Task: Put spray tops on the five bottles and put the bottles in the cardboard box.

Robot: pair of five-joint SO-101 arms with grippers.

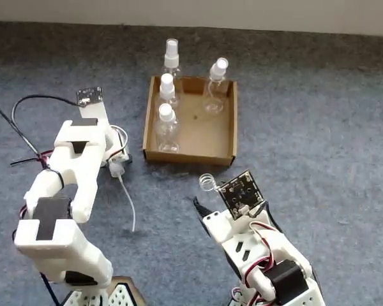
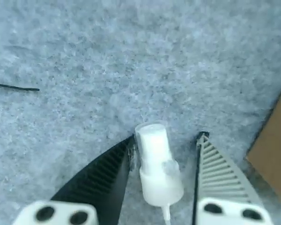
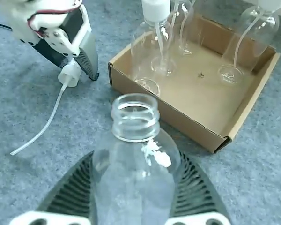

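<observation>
An uncapped clear bottle (image 3: 133, 164) stands upright in my right gripper (image 3: 136, 157), which is shut on its body; from above, the bottle's mouth (image 1: 207, 182) sits just in front of the cardboard box (image 1: 188, 156). A white spray top (image 2: 157, 164) lies on the carpet between the fingers of my left gripper (image 2: 166, 137). The jaws are open: the black finger touches the top and the grey finger (image 2: 215, 173) stands a little off it. The top's thin tube (image 1: 129, 204) trails toward the table's front. Four capped bottles (image 1: 167, 124) stand inside the box.
The left arm's gripper (image 3: 79, 51) and the spray top (image 3: 69, 75) sit to the left of the box's near corner (image 3: 113, 70). A black cable (image 1: 25, 105) loops at the far left. Grey carpet (image 1: 319, 140) lies open right of the box.
</observation>
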